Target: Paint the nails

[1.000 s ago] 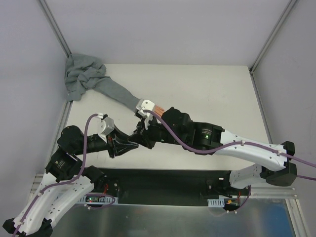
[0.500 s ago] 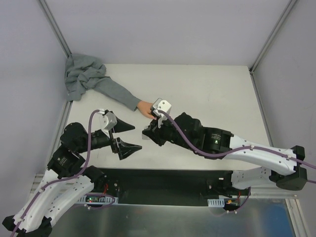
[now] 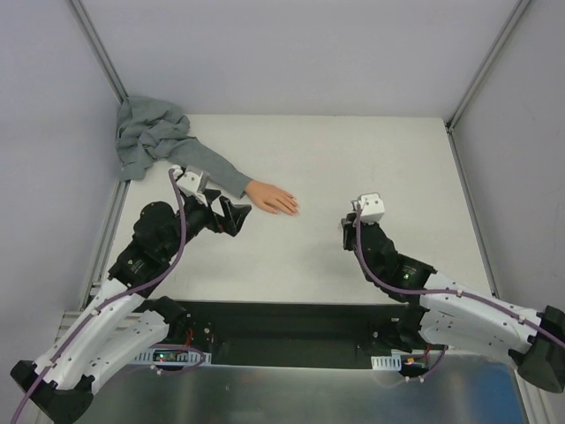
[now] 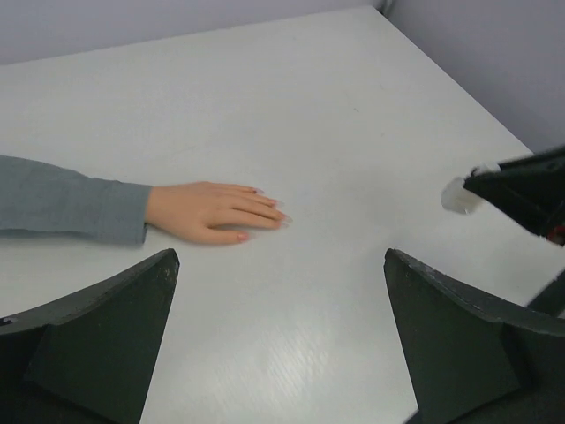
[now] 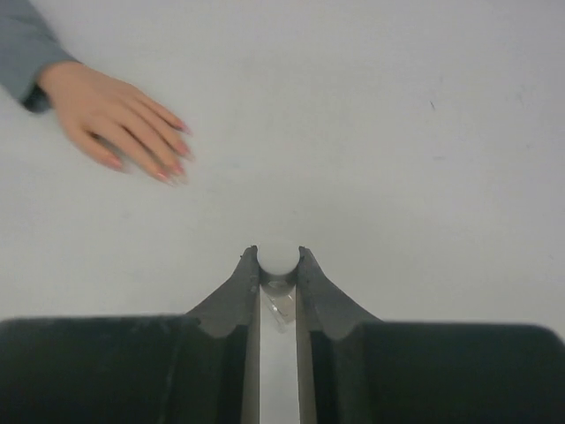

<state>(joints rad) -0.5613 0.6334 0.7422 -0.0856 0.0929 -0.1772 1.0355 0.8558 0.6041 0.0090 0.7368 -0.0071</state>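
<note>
Both arms have pulled back off the fake hand (image 3: 270,196). A second ago they crowded together over it, the right arm hiding it almost entirely. Half a second ago the right arm was sliding off toward the near right. Now the hand lies fully uncovered on the tabletop (image 3: 397,150), palm down, fingers pointing right, its grey sleeve (image 3: 212,173) running back to the far left corner; it sits about where it did before. The left tool (image 3: 231,215) has swung up toward the far left and now hangs just near of the cuff, its fingers spread wide with nothing between them, framing the hand in its own wrist view. The right tool (image 5: 279,269) has retreated well to the right of the hand and is clamped on a small clear bottle (image 4: 456,195) with a white cap, held at the very tips of its fingers. The nails (image 5: 172,168) sit at the tips of the fake fingers, left of the tabletop's middle. From the right wrist view they show a deeper pink-red than the skin, which may be fresh colour, though it is too small to say so for certain. With neither tool touching the hand, this reads as a break in the painting: either the pass over the nails is finished, or the right arm is resetting with the bottle before another approach. I cannot tell which from here.
</note>
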